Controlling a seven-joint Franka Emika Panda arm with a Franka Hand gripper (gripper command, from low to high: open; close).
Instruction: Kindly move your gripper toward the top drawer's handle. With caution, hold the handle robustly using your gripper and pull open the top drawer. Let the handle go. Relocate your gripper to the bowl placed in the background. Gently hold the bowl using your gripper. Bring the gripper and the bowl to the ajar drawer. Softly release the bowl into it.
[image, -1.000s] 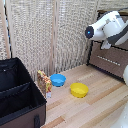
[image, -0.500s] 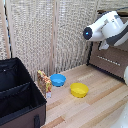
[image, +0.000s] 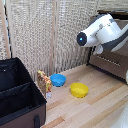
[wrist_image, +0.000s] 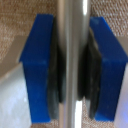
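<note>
In the wrist view my gripper (wrist_image: 73, 70) is shut on the handle (wrist_image: 72, 25), a pale metal bar clamped between the two blue fingertips (wrist_image: 40, 65). In the exterior view the white arm (image: 102, 31) reaches to the brown dresser (image: 109, 62) at that view's right and hides the gripper and the handle; I cannot tell there which front is the top drawer. The blue bowl (image: 58, 79) sits on the wooden floor near the slatted back wall, far from the gripper.
A yellow bowl (image: 79, 90) lies just to the exterior view's right of the blue one. A large black open box (image: 19, 95) fills the left foreground. A small patterned object (image: 45, 83) stands between the box and the blue bowl.
The arm has shifted toward the exterior view's left and slightly down, away from the dresser. The bowls have not moved.
</note>
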